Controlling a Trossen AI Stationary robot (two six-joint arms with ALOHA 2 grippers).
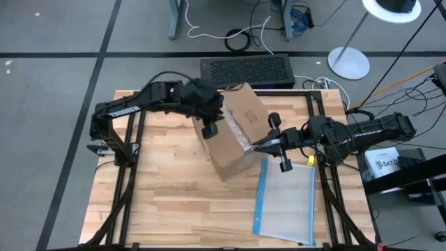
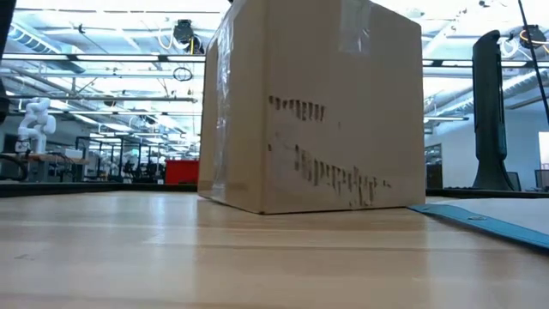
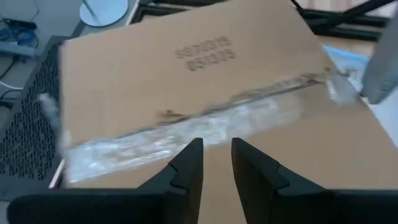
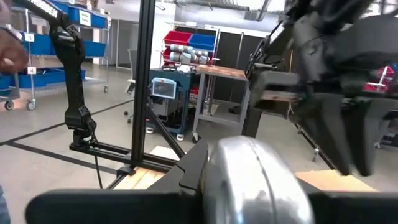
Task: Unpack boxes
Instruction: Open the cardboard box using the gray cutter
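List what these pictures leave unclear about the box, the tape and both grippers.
- Box contents: hidden in every view; the flaps are shut under tape.
- Box top, low view: cut off by the upper edge.
- Right gripper fingertips: too small in the high view; a shiny rounded thing blocks them in the right wrist view.
- Left gripper: a narrow gap between its fingers over the tape; contact with the box is unclear.
- Print on the box: too blurred to read.

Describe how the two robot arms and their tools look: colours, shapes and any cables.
Both arms are dark, nearly black, built of chunky jointed segments. The left tool ends in two flat, black, tapered fingers with angular stepped outer edges. The right tool is also black, with a short crossbar behind its fingers and a shiny rounded silver part close to its wrist camera. A black cable loops over the left arm near its wrist.
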